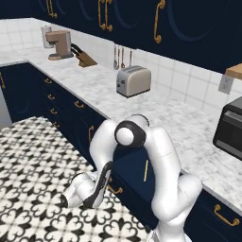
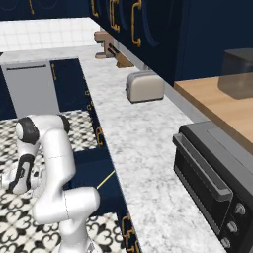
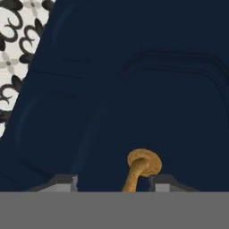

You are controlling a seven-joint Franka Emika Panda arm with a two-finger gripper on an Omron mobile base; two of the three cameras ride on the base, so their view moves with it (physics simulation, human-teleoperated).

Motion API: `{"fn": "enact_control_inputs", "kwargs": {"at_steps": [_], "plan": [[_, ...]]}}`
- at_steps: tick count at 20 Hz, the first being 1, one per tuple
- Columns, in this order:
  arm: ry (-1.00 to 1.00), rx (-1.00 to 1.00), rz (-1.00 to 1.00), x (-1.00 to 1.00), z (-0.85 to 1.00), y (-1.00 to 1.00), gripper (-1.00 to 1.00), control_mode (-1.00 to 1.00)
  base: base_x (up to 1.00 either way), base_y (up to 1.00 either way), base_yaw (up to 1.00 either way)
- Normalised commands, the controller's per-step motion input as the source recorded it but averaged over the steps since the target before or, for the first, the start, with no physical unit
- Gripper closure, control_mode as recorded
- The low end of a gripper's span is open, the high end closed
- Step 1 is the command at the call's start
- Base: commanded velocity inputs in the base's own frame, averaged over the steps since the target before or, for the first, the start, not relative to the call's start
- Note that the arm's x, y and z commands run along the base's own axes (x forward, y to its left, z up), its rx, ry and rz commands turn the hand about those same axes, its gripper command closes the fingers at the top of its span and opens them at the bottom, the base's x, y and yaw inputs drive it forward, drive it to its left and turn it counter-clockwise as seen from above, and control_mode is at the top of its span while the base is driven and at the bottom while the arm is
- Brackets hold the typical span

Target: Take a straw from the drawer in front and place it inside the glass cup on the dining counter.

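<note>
The wide navy drawer [image 1: 134, 163] stands pulled out from under the marble worktop, and the pale-yellow straw [image 1: 146, 170] lies inside it, also seen as a thin slanted line [image 2: 105, 180]. My gripper [image 3: 114, 182] sits low in front of the drawer front [image 3: 134, 89]. Its fingertips [image 3: 65, 181] stand apart on either side of the curved brass handle [image 3: 139, 167], with a clear gap on the left side. From the left base camera the hand [image 1: 99, 185] hangs just before the handle [image 1: 115, 190]. The glass cup and the dining counter are in view at the top right of the right base camera.
On the marble worktop [image 1: 156, 113] stand a toaster [image 1: 133, 80], a coffee machine [image 1: 59, 44], a knife block [image 1: 84, 56] and a black oven [image 2: 212, 183]. Patterned floor [image 1: 33, 160] lies open to the left of the drawer. A grey dishwasher front [image 2: 29, 89] is farther back.
</note>
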Motion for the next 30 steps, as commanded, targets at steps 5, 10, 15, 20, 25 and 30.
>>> {"fn": "enact_control_inputs", "kwargs": {"at_steps": [5, 10, 15, 20, 25, 30], "plan": [[0.22, 0.25, 0.01, -0.46, 0.35, 0.25, -1.0, -1.0, 0.0, 0.0, 0.0], [-0.01, 0.3, 0.0, -0.24, 1.0, -0.36, -1.0, -1.0, 0.0, 0.0, 0.0], [0.01, 0.3, -0.05, 0.24, 1.0, -0.87, -1.0, -1.0, 0.0, 0.0, 0.0], [0.14, 0.33, -0.13, 0.59, 0.87, -1.0, -1.0, -1.0, 0.0, 0.0, 0.0], [0.29, 0.24, -0.08, 0.72, 0.14, -0.89, -1.0, -1.0, 0.0, 0.0, 0.0], [0.15, 0.07, 0.0, 0.47, -0.54, -0.4, -1.0, -1.0, 0.0, 0.0, 0.0]]}}
